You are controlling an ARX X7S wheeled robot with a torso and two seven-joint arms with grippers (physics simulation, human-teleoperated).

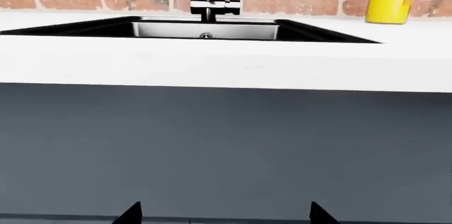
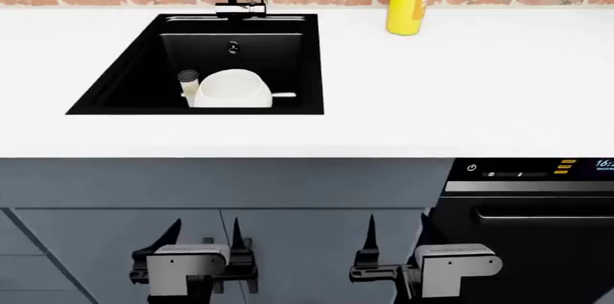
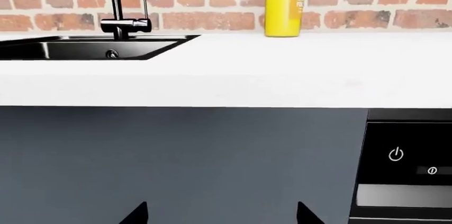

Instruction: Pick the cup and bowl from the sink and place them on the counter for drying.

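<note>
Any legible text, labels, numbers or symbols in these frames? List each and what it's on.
"16:" on the appliance display; further digits are cut off at the frame edge.
Power symbol on the appliance panel; a sign, not text.
Small circled mark beside it: too small to read.
Orange label on the yellow bottle: blurred, unreadable.
Nothing readable on the cup or bowl.

Appliance panel (image 3: 409, 171): power symbol; display (image 2: 605, 164) digits "16:", cut off.

Head view: high, angled down over counter (image 2: 461, 88) and sink (image 2: 206, 60). Wrist views: low, level, facing cabinet fronts; all share tap (image 1: 208, 1), bottle (image 3: 284, 1)
</note>
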